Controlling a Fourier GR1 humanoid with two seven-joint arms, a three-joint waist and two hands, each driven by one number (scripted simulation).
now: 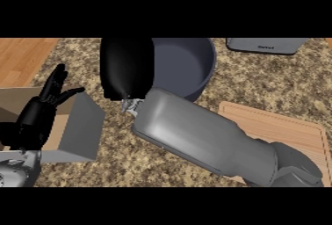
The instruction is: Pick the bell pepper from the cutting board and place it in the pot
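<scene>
Pot [188,61] partly covered by right hand [126,66]

The right forearm [207,140] slants from the near right toward the far left, and its black right hand [127,66] points far, showing only its back. The left hand [40,115] rests at the left edge, fingers [55,83] straight and pointing far.

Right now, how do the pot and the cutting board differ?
The pot is round, deep and dark grey; the cutting board is flat, rectangular and pale wood. The right hand overlaps the pot; its forearm crosses the cutting board. Both sit on the counter; neither shows a bell pepper.
</scene>
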